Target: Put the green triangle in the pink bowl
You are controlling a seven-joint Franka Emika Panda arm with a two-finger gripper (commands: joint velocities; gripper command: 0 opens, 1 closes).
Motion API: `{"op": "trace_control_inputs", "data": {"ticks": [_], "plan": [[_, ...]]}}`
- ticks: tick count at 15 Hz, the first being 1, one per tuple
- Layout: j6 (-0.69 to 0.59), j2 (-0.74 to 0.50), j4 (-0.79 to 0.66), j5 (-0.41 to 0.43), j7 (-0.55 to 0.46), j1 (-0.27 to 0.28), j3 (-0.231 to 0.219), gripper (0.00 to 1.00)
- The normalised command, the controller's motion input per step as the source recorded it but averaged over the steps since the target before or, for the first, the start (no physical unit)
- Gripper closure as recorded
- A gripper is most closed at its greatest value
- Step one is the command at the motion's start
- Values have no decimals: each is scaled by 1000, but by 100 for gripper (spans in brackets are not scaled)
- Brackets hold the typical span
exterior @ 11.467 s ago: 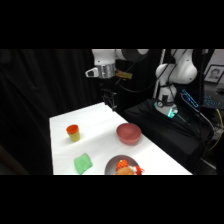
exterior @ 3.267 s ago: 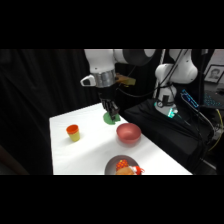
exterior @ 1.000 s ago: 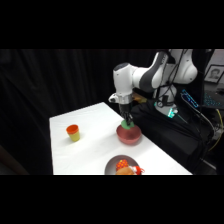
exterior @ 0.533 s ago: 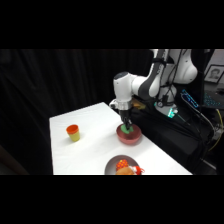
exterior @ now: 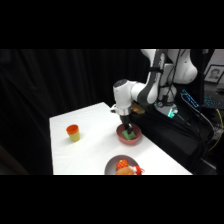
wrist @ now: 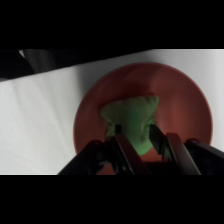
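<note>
In the side view the pink bowl (exterior: 120,135) sits on the white table, right of centre. My gripper (exterior: 127,129) reaches down into it from above. The green triangle (exterior: 130,135) shows inside the bowl at the fingertips. The wrist view looks straight into the pink bowl (wrist: 175,95). There the green triangle (wrist: 131,117) lies low over the bowl's floor, and the gripper (wrist: 136,140) is opening to release it, one dark finger (wrist: 118,137) at each side of its lower end.
An orange-and-yellow cup (exterior: 73,132) stands at the table's left. A dark grey plate (exterior: 112,163) with orange-red food lies at the front edge, just below the bowl. Dark equipment with cables fills the right side beyond the table (exterior: 90,125).
Over the last second the gripper has stayed low in the pink bowl and begun to open, releasing the green triangle. Cup and plate have not moved.
</note>
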Motion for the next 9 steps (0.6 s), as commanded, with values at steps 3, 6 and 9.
{"op": "trace_control_inputs", "data": {"ticks": [3,6,9], "plan": [[67,14,36,116,-170,-74,70,3],[-33,-182,-61,67,-126,-60,49,0],[-133,-374,-153,22,-71,-44,20,0]]}}
